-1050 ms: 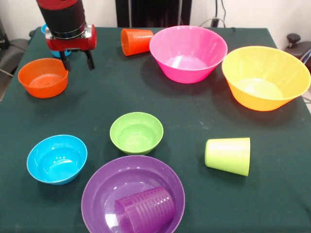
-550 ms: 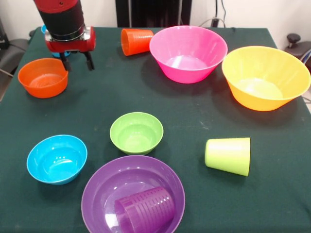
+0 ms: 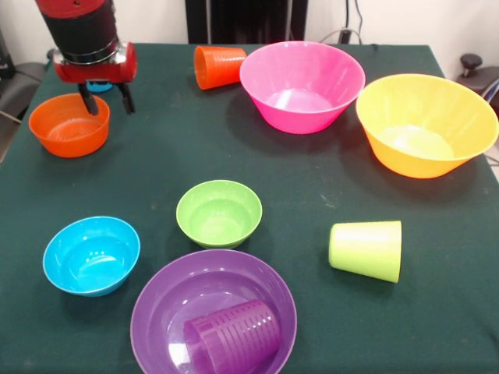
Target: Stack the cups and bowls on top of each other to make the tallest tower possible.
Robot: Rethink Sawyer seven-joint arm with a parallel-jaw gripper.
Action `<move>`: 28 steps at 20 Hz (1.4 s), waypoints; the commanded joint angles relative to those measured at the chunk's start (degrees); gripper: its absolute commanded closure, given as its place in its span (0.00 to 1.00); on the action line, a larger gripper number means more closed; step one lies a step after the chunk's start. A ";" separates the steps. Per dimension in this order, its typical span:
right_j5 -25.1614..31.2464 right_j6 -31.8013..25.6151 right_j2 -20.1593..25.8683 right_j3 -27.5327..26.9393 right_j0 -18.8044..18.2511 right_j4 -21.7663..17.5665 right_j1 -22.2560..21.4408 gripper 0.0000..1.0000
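orange bowl (image 3: 69, 125) sits right under the hand (image 3: 107, 100), a touch toward seven o'clock; fingers apart, one over its rim, holding nothing.

purple bowl (image 3: 156, 312) cut by btm edge, blue cup (image 3: 99, 86) mostly behind end effector (image 3: 107, 103)

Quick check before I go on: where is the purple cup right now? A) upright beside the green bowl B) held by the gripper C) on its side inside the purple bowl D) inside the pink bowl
C: the purple cup lies on its side inside the purple bowl.
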 commanded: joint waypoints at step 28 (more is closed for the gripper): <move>-3.61 -11.94 6.45 -10.51 -0.41 -9.68 12.76 0.00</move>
